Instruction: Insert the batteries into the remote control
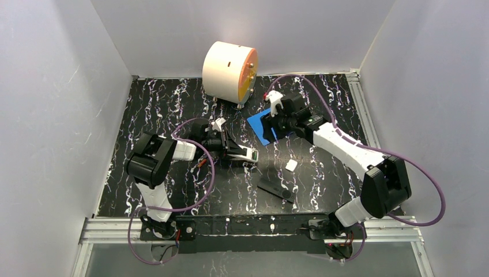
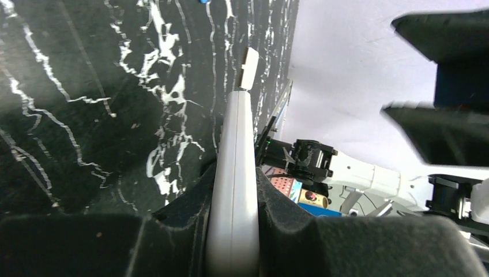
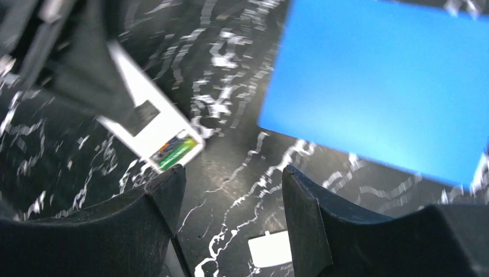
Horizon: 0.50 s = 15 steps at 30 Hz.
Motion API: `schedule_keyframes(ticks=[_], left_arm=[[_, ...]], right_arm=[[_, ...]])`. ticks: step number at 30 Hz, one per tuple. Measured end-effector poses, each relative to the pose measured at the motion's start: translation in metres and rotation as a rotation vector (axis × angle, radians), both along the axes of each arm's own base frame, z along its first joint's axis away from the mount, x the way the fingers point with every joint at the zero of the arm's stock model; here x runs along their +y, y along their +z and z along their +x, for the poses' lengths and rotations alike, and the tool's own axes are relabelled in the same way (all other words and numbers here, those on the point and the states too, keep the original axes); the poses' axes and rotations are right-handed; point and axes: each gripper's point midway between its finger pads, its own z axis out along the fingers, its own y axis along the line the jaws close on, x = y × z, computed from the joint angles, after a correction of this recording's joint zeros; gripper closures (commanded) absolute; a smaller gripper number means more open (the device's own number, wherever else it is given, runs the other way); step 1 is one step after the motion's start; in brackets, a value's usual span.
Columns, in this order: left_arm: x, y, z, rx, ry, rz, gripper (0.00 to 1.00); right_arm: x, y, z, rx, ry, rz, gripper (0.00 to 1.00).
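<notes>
Pinching the remote (image 2: 233, 167) in left tool (image 2: 233, 199), right tool (image 3: 230, 180) spread, nearby

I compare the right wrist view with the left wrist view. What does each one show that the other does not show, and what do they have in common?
Only the right wrist view: the flat face of the white remote, with a green battery in its open end, and the right gripper open above the black marbled table.
Only the left wrist view: the right arm, seen from outside.
Both: the white remote held in the shut left gripper, and the table under it.
</notes>
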Motion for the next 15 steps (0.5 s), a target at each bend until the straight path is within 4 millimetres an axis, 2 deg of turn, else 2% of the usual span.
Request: schedule_keyframes(ticks=[1, 3, 6, 9, 12, 15], left_arm=[[0.001, -0.004, -0.001, 0.006, 0.003, 0.010, 1.00], [0.002, -0.010, -0.002, 0.010, 0.004, 0.028, 1.00], [0.004, -0.015, -0.003, 0.001, -0.003, 0.047, 1.00], [0.007, -0.022, -0.008, -0.001, -0.020, 0.076, 1.00], [0.010, -0.028, -0.013, 0.000, -0.045, 0.108, 1.00], [0.014, -0.030, -0.017, -0.007, -0.077, 0.140, 1.00]], right_arm=[[-0.010, 0.000, 0.008, 0.016, -0.094, -0.003, 0.29], [-0.028, -0.005, 0.017, 0.047, -0.234, -0.026, 0.20], [-0.048, -0.020, 0.016, 0.072, -0.332, -0.086, 0.16], [-0.068, -0.049, 0.001, 0.106, -0.331, -0.193, 0.15], [-0.090, -0.081, -0.023, 0.153, -0.266, -0.318, 0.15], [-0.106, -0.098, -0.041, 0.185, -0.192, -0.413, 0.16]])
